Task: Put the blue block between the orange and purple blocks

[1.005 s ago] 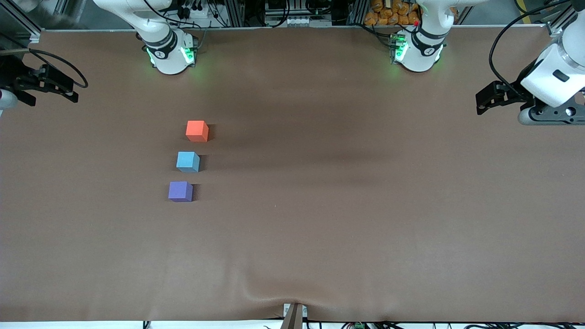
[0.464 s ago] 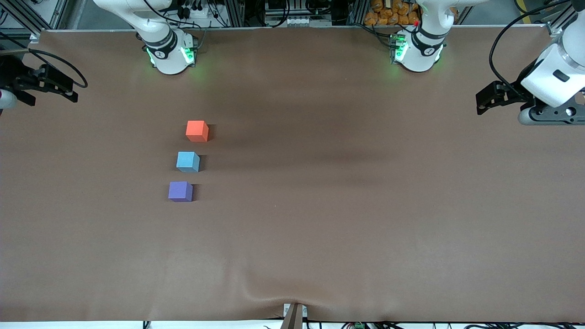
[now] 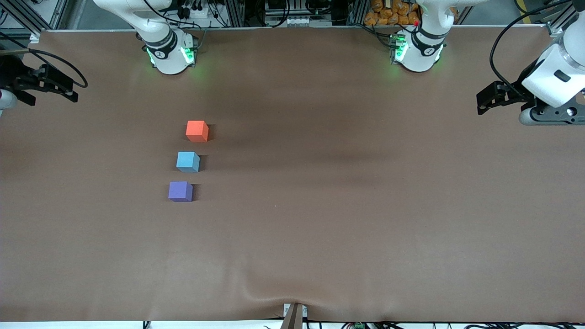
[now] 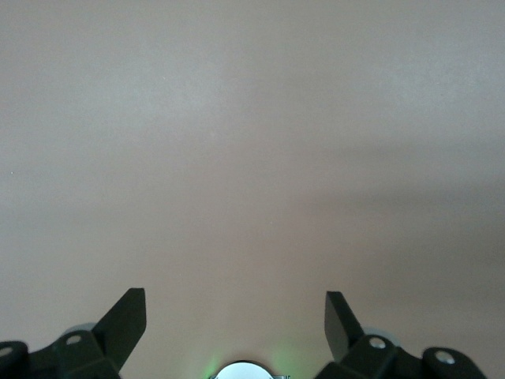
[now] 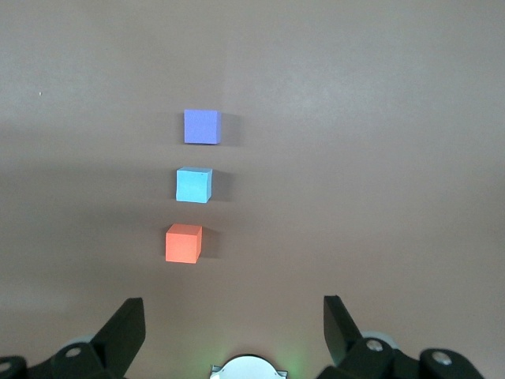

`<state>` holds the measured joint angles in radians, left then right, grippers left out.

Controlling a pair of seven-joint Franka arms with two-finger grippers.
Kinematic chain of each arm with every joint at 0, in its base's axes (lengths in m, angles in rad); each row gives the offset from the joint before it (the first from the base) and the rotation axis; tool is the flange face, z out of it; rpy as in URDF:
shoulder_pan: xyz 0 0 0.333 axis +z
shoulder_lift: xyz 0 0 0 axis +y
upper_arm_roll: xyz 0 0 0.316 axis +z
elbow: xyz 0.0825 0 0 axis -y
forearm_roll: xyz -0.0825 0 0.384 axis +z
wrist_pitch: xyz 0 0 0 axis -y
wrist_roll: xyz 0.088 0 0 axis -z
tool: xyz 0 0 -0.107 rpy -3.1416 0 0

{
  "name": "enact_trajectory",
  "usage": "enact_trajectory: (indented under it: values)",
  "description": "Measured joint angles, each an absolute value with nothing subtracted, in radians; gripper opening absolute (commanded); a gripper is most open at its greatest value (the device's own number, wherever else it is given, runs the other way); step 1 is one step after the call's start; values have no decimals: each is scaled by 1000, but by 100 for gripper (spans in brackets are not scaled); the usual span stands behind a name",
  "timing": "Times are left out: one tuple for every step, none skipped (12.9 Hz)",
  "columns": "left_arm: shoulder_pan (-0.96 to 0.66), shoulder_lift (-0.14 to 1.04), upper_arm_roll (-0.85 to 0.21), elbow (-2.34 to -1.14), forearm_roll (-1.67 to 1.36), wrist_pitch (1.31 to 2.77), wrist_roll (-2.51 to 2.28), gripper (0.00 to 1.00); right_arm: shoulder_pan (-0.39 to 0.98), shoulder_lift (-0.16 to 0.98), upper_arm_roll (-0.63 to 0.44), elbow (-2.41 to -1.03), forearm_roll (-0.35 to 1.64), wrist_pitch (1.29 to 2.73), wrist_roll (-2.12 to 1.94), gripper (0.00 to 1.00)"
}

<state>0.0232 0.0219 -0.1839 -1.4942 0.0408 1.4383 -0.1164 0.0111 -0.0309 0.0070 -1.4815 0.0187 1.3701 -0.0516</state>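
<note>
Brown table cover (image 3: pixel 365 205) was flat apart from a wrinkle at its camera-side edge. Blue block (image 3: pixel 188 161) sat between orange block (image 3: pixel 197 130) and purple block (image 3: pixel 180 191), small gaps both sides, toward the right arm's end. Left gripper (image 4: pixel 235 317) and right gripper (image 5: pixel 233 316) both spread wide, empty, parked over the table's ends.

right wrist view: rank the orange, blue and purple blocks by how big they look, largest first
1. orange block, slightly largest
2. blue block and purple block look about alike

The differences are slight and may come only from nearness to the camera.
</note>
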Motion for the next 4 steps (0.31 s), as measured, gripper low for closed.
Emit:
enact_trajectory:
  values:
    - [23,22,-184,-1494,41,1438,-116,100,11,-31,7,-1482,19,1370,-52,100]
    - [23,22,-184,-1494,41,1438,-116,100,11,-31,7,-1482,19,1370,-52,100]
    - [23,22,-184,-1494,41,1438,-116,100,11,-31,7,-1482,19,1368,-52,100]
    - [23,22,-184,-1494,41,1438,-116,100,11,-31,7,-1482,19,1363,-52,100]
